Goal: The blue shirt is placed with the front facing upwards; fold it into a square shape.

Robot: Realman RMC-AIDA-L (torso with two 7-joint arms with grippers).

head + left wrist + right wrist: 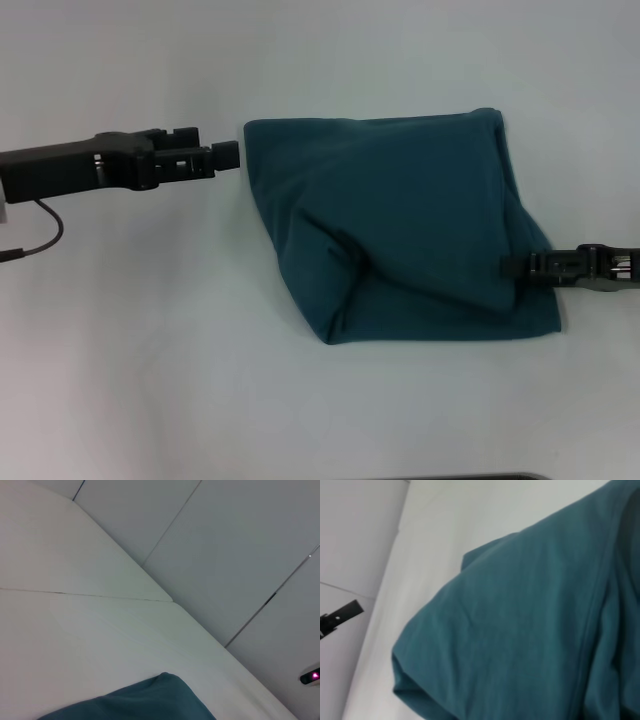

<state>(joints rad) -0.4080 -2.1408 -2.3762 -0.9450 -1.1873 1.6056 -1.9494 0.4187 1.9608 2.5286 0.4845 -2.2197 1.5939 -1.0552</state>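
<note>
No readable text, labels or signs anywhere.

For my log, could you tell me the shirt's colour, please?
Plain dark teal-blue shirt; the head view shows it best.

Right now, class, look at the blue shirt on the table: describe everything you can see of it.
The blue shirt is dark teal, soft matte cloth, folded into a rough, lopsided square with creases near its middle. No lettering, collar or sleeves show. It lies flat on the white table. The right gripper meets its right edge; whether it pinches cloth cannot be told. The left gripper hovers just off the upper left corner, apart from it.
</note>
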